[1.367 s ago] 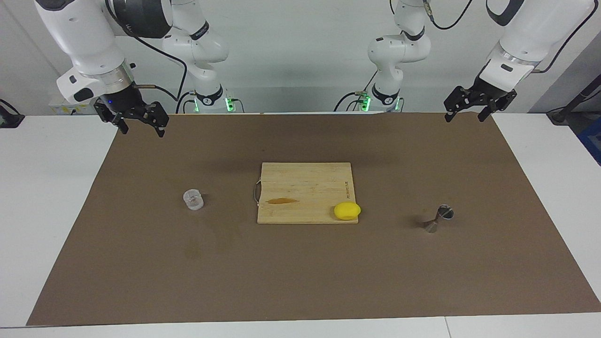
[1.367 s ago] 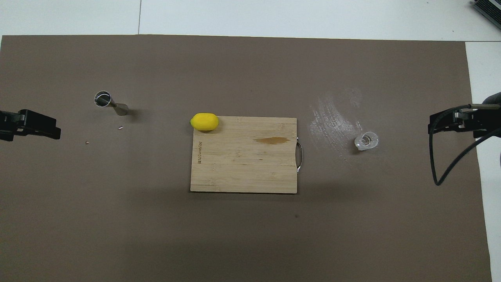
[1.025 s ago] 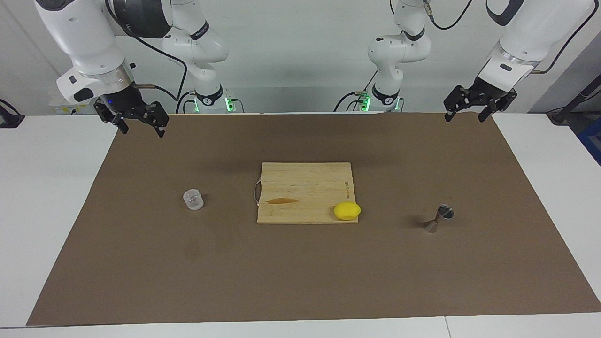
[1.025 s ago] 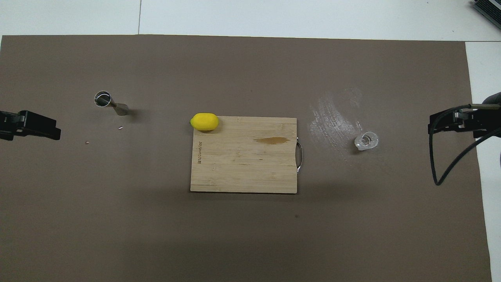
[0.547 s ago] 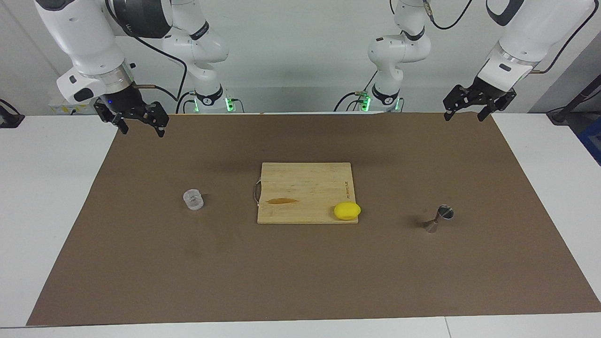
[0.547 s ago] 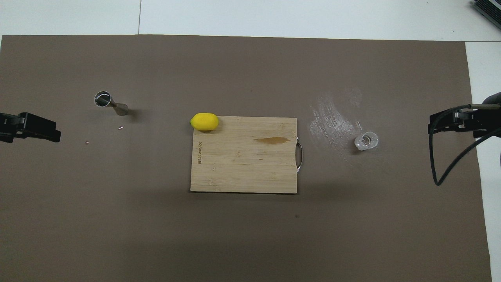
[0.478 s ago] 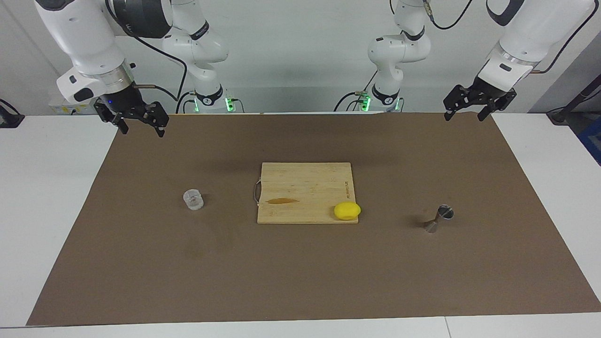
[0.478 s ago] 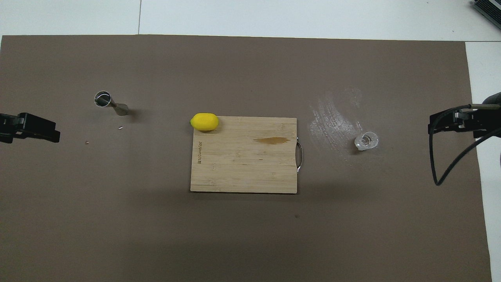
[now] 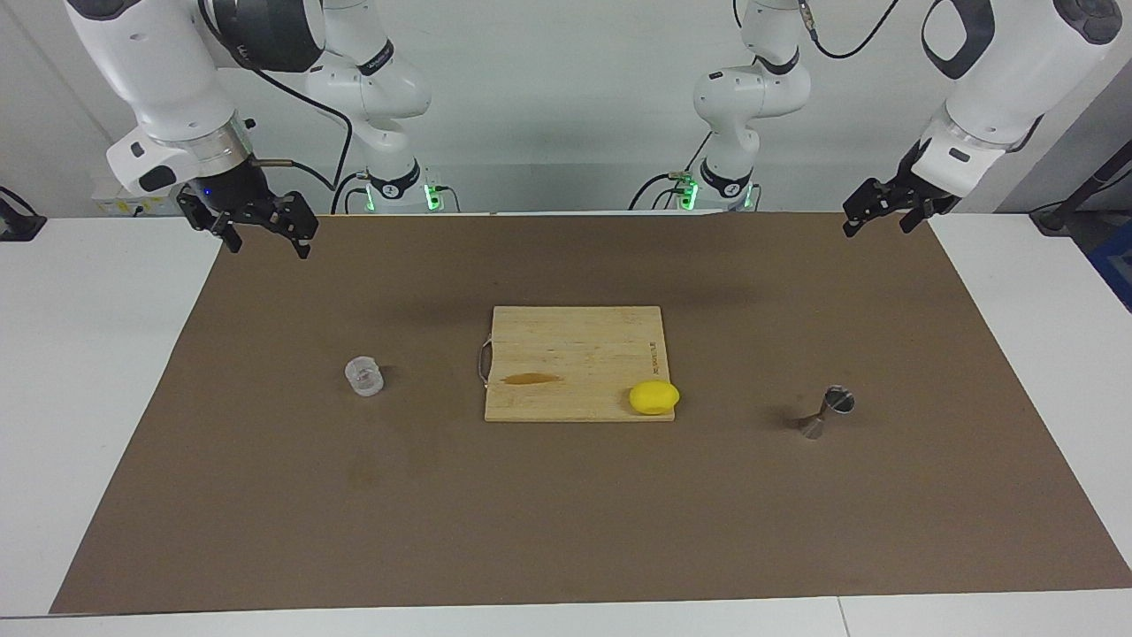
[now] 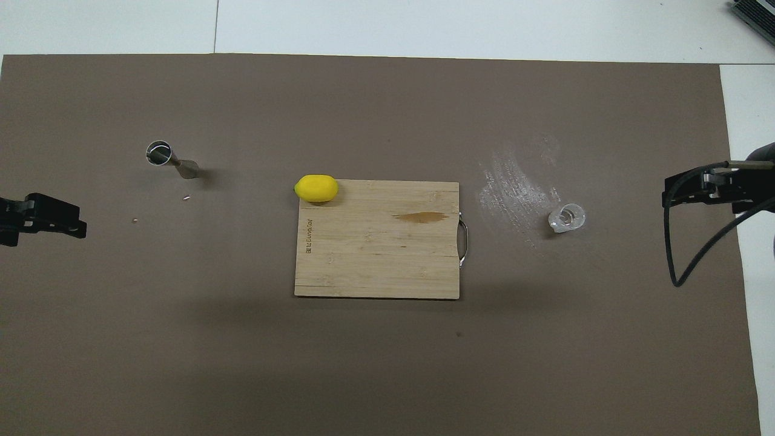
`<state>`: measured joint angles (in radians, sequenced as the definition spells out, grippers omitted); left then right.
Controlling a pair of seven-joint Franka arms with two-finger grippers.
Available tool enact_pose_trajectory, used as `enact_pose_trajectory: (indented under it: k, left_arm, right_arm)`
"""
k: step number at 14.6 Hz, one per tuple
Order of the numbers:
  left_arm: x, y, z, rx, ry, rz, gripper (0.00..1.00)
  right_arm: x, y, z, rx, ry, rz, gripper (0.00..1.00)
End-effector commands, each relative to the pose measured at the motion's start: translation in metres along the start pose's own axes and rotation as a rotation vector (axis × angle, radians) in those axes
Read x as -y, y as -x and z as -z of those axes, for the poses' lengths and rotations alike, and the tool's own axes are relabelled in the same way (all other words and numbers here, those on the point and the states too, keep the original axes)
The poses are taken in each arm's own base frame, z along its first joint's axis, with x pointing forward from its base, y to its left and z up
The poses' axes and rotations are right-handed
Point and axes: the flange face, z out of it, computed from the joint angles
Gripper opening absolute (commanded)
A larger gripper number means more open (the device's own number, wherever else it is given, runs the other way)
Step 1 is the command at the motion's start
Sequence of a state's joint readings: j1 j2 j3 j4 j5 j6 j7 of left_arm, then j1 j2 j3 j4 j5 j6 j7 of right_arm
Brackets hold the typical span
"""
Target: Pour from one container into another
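My left end effector (image 9: 877,219) has turned and shifted slightly over the middle of the brown mat's (image 9: 566,522) side edge at its own end of the counter; fingers spread wide, holding nothing. My right end effector (image 9: 263,237) waits unchanged, equally wide and empty, over the middle of the mat's opposite side edge. Farther out, the clear cup (image 9: 363,375) stands toward my right arm's end, the cutting board (image 9: 566,354) between it and the tilted jigger (image 9: 824,412). I judge this the start of a reach; nothing is grasped yet.

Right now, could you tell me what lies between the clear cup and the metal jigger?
In both views the wooden cutting board lies between the clear cup and the jigger, with the lemon on its corner.
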<state>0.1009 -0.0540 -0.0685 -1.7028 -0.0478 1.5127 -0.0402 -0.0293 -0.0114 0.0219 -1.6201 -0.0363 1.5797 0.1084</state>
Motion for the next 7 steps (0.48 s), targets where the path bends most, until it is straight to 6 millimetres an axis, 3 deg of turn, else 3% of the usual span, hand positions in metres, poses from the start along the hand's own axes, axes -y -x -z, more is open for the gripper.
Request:
enact_pose_trajectory:
  k: [1,4,7]
  left_arm:
    - [0.006,-0.019,-0.027,0.017,0.054,0.138,1.0]
    - [0.012,-0.047,-0.042,0.048,0.109,0.308,1.0]
    - [0.018,-0.05,-0.042,0.046,0.149,0.412,1.0]
  right_arm:
    - [-0.003,0.005,0.001,-0.007,0.007,0.018,1.0]
    - [-0.003,0.005,0.002,-0.008,0.006,0.018,1.0]
    - [-0.003,0.005,0.002,-0.008,0.006,0.018,1.0]
